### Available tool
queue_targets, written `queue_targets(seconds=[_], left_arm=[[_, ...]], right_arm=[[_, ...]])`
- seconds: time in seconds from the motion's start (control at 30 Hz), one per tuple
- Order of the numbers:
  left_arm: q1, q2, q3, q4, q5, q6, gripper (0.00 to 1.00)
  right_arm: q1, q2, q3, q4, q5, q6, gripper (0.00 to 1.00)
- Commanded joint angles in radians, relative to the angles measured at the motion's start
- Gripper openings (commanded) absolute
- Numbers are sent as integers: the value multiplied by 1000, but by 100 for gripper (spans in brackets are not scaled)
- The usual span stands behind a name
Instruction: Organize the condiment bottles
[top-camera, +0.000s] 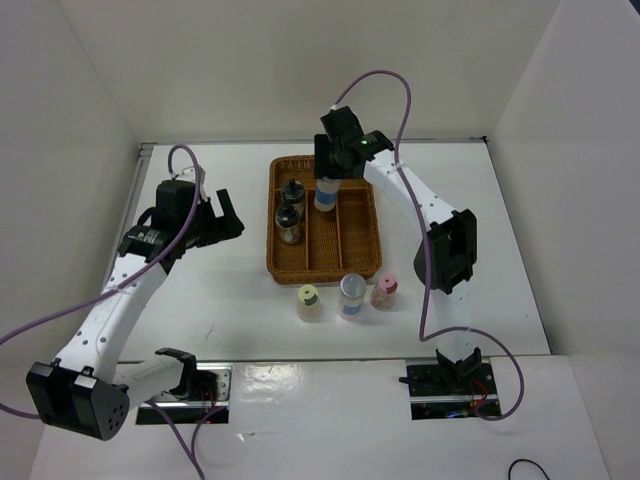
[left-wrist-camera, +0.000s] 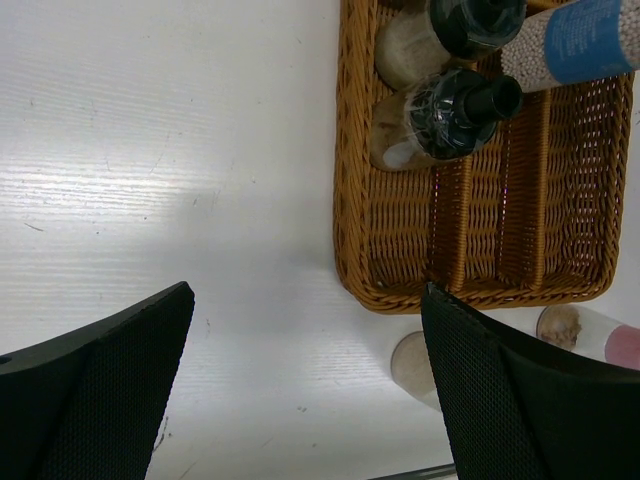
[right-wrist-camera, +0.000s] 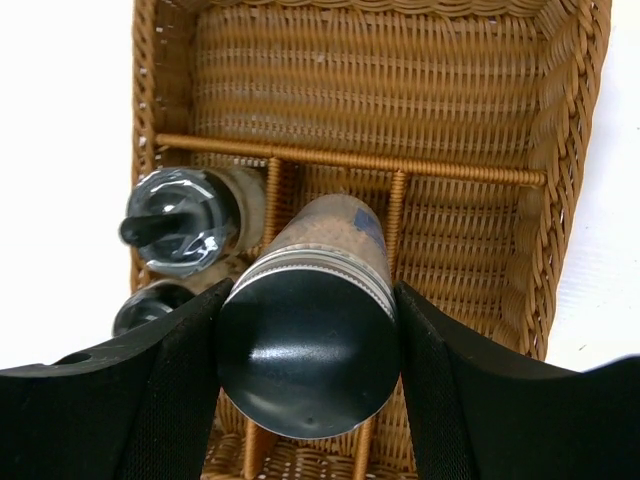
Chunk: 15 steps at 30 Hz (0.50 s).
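- Currently the wicker tray is holding two dark-capped shakers in its left compartment.
- The right claw is clamping a blue-labelled cylinder bottle at the middle compartment.
- A yellow-capped bottle, a second cylinder and a pink-capped bottle are standing on the table just near of the tray.
- The left claw is hovering wide open, left of the tray, touching nothing.

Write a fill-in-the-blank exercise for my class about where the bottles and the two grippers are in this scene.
1. The right gripper is shut on a bottle with a ___ label.
2. The left gripper hangs over the table with its jaws ___.
3. Seen from the top camera, the two dark-capped shakers stand in the ___ long compartment of the tray.
4. In front of the tray, ___ bottles stand on the table.

Missing words: blue; open; left; three.
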Motion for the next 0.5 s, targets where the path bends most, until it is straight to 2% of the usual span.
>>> queue_targets(seconds=[0.0, 0.47], left_arm=[[7, -24, -15, 43, 19, 3, 100], [7, -43, -24, 52, 19, 12, 100]], right_arm=[[16, 8, 77, 57, 37, -7, 43], [35, 115, 118, 88, 66, -7, 46]])
